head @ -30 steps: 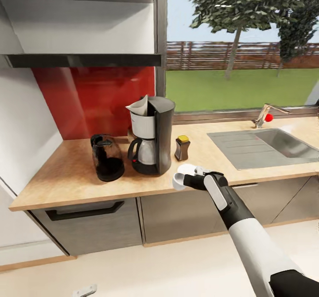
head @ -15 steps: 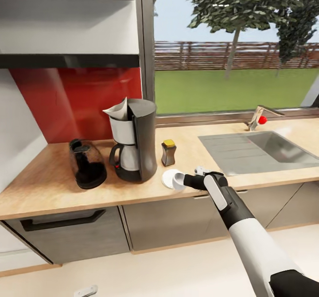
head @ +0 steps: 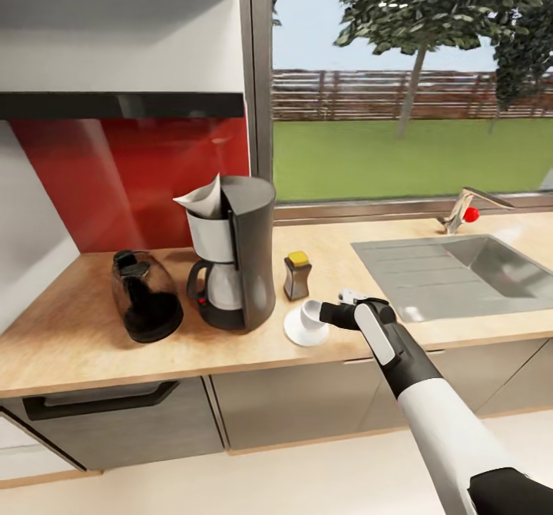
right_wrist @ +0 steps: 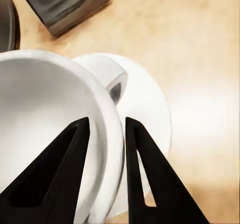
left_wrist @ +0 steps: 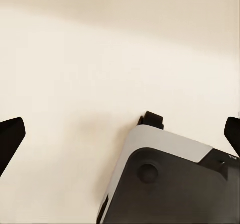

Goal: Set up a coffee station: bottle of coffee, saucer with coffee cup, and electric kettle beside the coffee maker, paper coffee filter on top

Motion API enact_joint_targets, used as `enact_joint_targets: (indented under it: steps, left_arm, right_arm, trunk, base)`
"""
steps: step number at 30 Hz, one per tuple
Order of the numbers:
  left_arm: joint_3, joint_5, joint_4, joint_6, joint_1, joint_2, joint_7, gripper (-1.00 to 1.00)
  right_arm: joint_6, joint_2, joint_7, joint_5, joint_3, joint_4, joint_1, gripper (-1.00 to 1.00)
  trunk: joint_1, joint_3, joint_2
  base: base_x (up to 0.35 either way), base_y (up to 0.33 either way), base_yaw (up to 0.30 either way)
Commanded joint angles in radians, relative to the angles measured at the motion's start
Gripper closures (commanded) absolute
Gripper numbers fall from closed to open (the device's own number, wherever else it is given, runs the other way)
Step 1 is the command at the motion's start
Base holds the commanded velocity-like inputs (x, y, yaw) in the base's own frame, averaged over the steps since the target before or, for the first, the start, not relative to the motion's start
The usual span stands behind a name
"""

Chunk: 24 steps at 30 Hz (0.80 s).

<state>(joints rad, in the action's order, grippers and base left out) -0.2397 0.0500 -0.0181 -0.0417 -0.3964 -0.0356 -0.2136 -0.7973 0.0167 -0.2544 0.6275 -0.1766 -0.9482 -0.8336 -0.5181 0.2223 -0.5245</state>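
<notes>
Wooden countertop [head: 92, 346] runs across the middle of the head view, above grey cabinet fronts and a pale floor; nearest the camera, the right arm rises from the lower right corner and stretches up and leftward to the counter's front edge, its forearm white, its wrist dark. The right gripper [head: 321, 314] is clamped on the rim of the white coffee cup [head: 310, 313]; in the right wrist view one dark finger lies inside the cup [right_wrist: 47, 134] and the other outside its wall, the rim pinched between them. Under the cup lies the white saucer [head: 304, 333], at centre frame on the counter; whether the cup touches it cannot be told. Just behind stands the yellow-lidded bottle of coffee [head: 296, 275]; left of it, the coffee maker [head: 234, 265] with a paper coffee filter [head: 201, 200] on top; further left, the dark electric kettle [head: 145, 306]. Toward the right, a steel sink [head: 430, 269] and tap; beyond, a window on grass and trees. In the left wrist view the left gripper's [left_wrist: 120, 134] fingertips sit wide apart at the frame's edges, largely cut off.
</notes>
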Motion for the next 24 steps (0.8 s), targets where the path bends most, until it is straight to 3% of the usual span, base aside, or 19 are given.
enact_joint_targets:
  steps: [1,19,24]
  left_arm:
    - [-0.001,0.005,0.001,-0.004,-0.001,0.0,-0.001,-1.0]
    - [-0.001,0.005,0.001,0.029,-0.001,0.002,-0.001,-1.0]
    - [-0.001,0.005,0.001,0.029,-0.001,0.002,-0.001,-1.0]
  right_arm:
    - [0.0,-0.001,-0.009,0.012,-0.001,0.0,-0.001,1.0]
    - [-0.002,-0.001,-0.011,0.011,-0.001,0.002,-0.001,1.0]
    - [-0.002,-0.001,-0.011,0.011,-0.001,0.001,-0.001,1.0]
  trunk:
    - [-0.001,0.002,-0.001]
    - [-0.001,0.002,-0.001]
    - [-0.02,0.023,-0.036]
  base:
    - [0.174,0.0,0.002]
    - [0.053,0.0,0.0]
    - [0.0,0.0,0.0]
